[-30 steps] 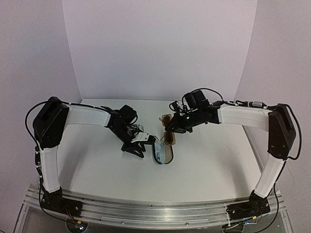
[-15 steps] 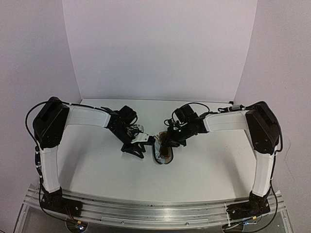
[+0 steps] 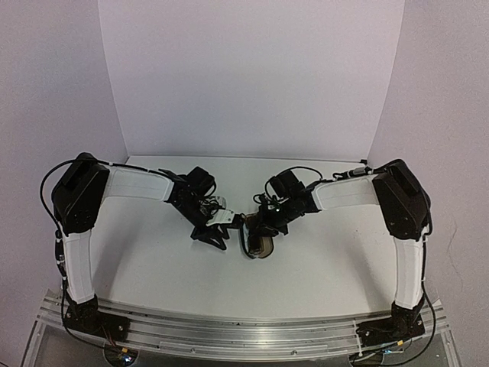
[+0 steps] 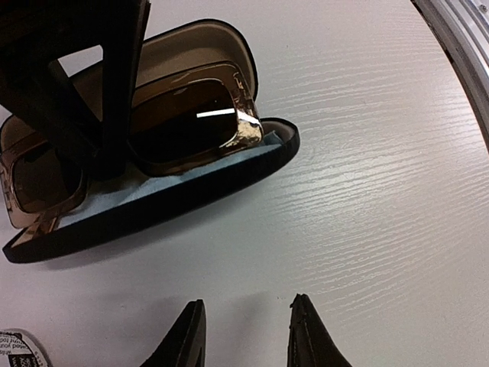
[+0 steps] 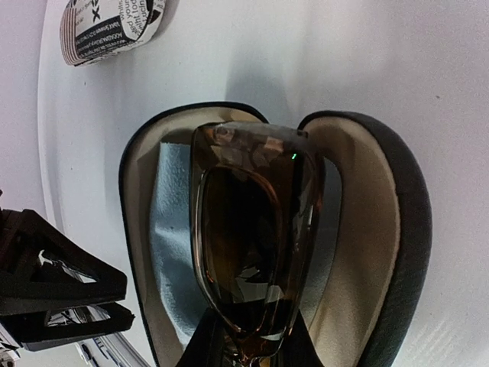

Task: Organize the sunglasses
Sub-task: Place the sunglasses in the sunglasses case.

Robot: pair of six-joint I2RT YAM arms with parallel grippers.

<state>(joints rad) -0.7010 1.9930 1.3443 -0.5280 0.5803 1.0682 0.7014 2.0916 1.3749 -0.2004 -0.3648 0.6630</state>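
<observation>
The brown translucent sunglasses (image 5: 244, 229) hang folded in my right gripper (image 5: 250, 345), which is shut on their bridge. They are lowered into the open black case (image 5: 397, 229), resting over a pale blue cloth (image 5: 168, 229) that lines it. In the left wrist view the sunglasses (image 4: 183, 126) lie along the case (image 4: 153, 210), with the right gripper's black fingers (image 4: 114, 92) still on them. My left gripper (image 4: 246, 315) hovers over bare table just left of the case, open, with nothing between its fingers. From above, both grippers (image 3: 218, 229) (image 3: 263, 227) flank the case (image 3: 250, 248).
A striped black-and-white case (image 5: 111, 30) lies shut on the table beyond the open case, close to the left gripper. The table's metal front rail (image 4: 466, 46) runs past the left wrist view's corner. White walls enclose the back and sides.
The right arm swung left and down, carrying the brown sunglasses from above the table into the open case. The left arm stayed almost in place.
</observation>
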